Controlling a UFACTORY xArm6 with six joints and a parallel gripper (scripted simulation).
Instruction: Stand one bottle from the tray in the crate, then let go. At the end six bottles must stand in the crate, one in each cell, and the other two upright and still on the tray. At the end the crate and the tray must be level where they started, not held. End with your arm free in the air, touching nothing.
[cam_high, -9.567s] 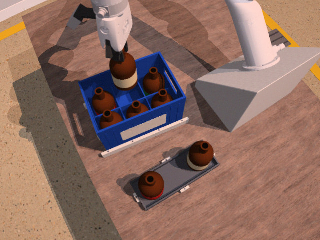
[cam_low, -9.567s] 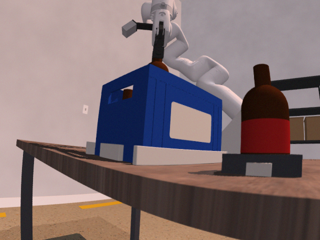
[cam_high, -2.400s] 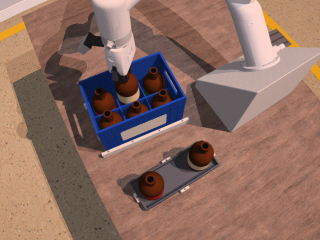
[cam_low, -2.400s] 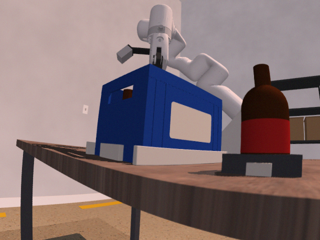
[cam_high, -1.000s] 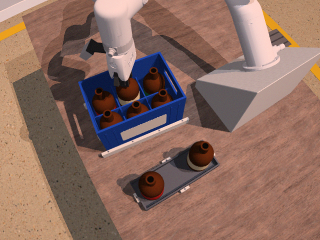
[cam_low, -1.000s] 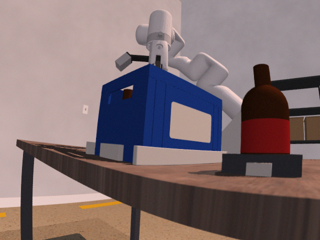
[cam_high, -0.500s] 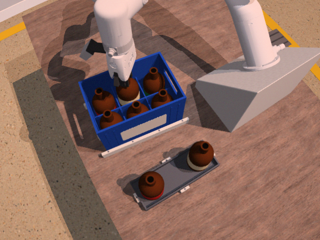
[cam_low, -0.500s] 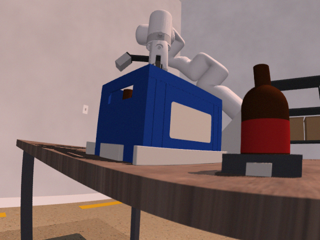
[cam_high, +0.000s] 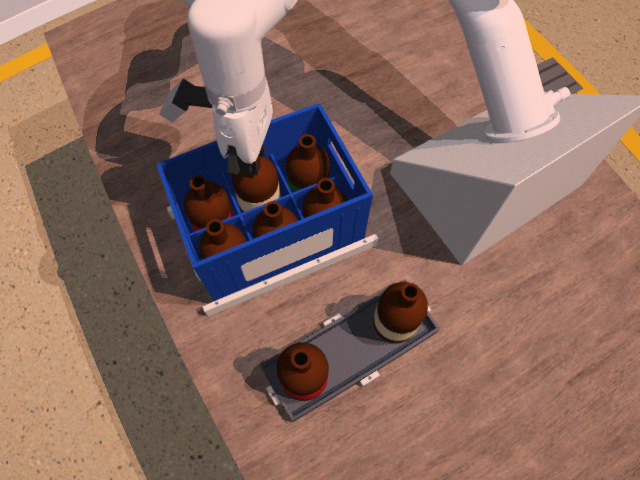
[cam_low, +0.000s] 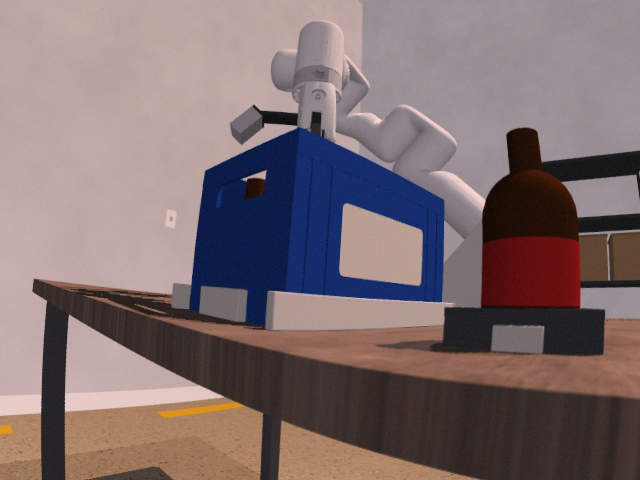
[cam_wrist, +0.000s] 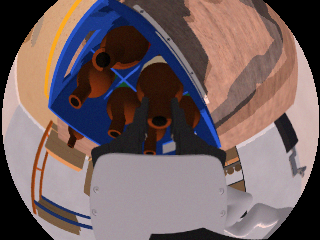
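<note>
The blue crate (cam_high: 268, 204) stands on the wooden table with brown bottles in its cells. My gripper (cam_high: 246, 165) is shut on the neck of a brown bottle with a cream label (cam_high: 255, 184), which sits low in the back middle cell and stands a little higher than its neighbours. In the wrist view the fingers clamp that bottle's neck (cam_wrist: 159, 120) over the crate (cam_wrist: 114, 94). The grey tray (cam_high: 351, 351) holds two upright bottles, one with a red label (cam_high: 302, 369) and one with a cream label (cam_high: 401, 310). In the exterior view the gripper (cam_low: 316, 124) dips behind the crate's top rim (cam_low: 315, 227).
The arm's grey base block (cam_high: 511, 170) stands to the right of the crate. A white stop bar (cam_high: 289, 276) lies along the crate's front. The red-label bottle on the tray (cam_low: 529, 227) stands close in the exterior view.
</note>
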